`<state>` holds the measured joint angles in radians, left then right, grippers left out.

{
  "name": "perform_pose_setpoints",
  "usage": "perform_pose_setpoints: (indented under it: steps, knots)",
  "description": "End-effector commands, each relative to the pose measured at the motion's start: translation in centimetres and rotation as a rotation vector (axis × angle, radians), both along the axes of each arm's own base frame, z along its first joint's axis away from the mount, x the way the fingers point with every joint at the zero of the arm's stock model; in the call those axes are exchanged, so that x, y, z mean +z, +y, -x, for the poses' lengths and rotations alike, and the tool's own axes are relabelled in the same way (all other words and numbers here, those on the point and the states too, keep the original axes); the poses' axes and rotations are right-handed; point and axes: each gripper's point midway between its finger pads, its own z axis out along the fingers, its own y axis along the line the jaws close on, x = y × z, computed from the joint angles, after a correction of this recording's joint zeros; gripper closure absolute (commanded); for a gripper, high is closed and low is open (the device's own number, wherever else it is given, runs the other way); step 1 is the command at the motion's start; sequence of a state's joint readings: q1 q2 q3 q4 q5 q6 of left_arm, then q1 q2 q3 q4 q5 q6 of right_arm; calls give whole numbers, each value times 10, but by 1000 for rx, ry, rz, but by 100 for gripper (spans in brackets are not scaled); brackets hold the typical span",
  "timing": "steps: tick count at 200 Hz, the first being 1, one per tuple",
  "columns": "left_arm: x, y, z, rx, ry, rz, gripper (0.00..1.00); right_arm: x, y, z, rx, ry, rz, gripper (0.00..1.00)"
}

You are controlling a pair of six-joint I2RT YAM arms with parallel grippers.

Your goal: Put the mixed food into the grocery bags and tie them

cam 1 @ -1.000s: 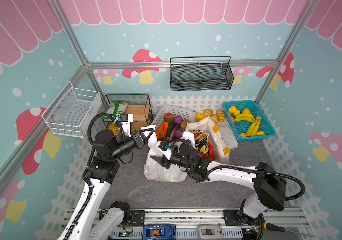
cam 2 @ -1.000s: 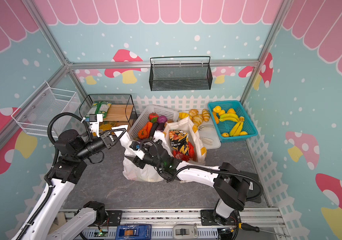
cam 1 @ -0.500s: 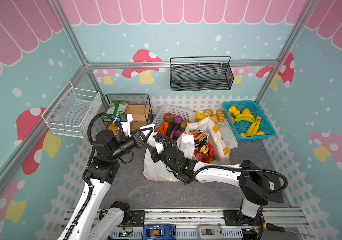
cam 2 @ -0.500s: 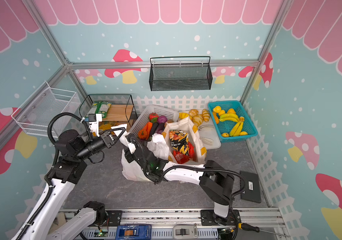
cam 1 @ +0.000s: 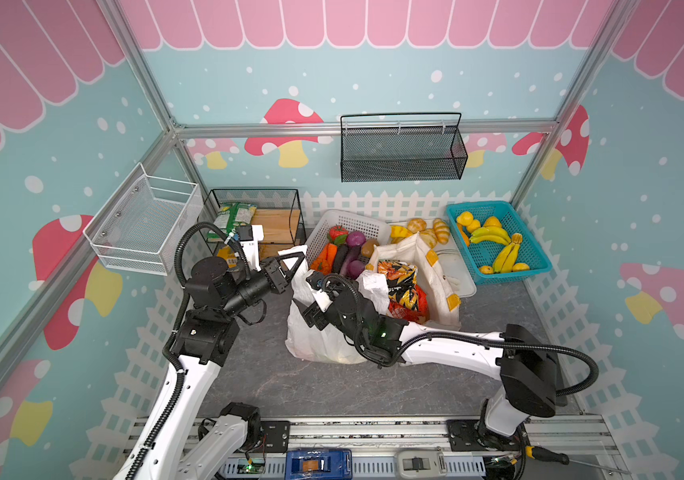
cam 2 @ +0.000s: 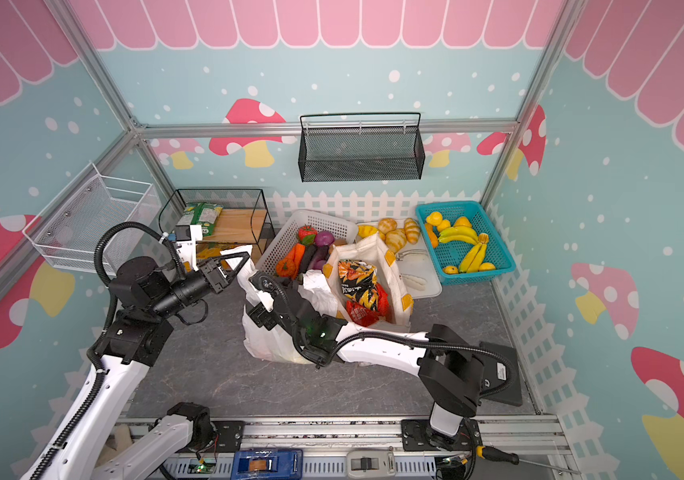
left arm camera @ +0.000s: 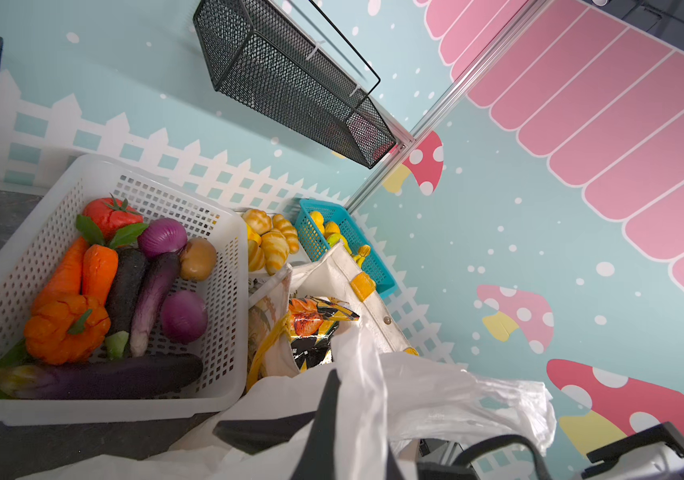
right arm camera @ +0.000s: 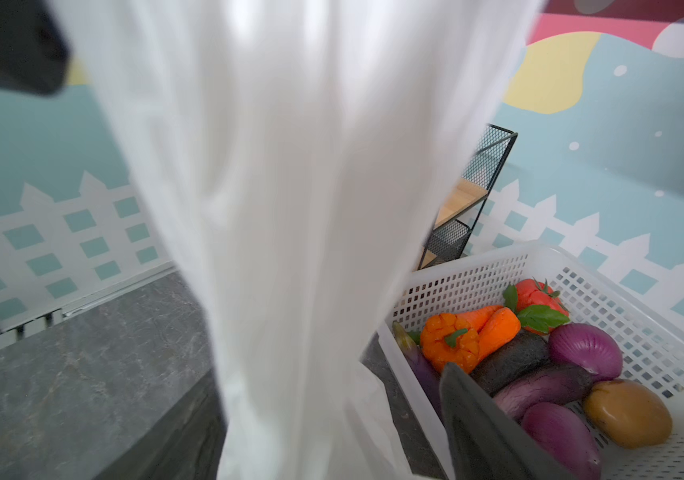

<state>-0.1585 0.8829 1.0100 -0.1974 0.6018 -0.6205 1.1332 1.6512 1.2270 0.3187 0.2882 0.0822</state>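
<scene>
Beside the basket (cam 1: 350, 218), left fingers (left arm camera: 323, 424) pinch the white bag (cam 1: 311, 345); spread right fingers (right arm camera: 481, 424) straddle it.

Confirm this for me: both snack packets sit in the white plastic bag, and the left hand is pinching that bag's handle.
One thing is wrong. The red crisp packet and the patterned snack packet sit in the cream canvas tote, not the white plastic bag; both top views show it. The left hand is indeed shut on that bag's handle.
</scene>
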Motion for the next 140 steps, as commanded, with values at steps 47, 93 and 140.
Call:
perform_pose_setpoints:
  steps: [47,93,140]
  knots:
    - [-3,12,-10,81,4,-63,100,73,-30,56,281,-153,218,16]
    - [-10,16,-14,108,26,-88,100,136,-60,78,336,-252,208,16]
    - [-10,18,-14,115,28,-99,100,161,-114,65,300,-240,138,16]
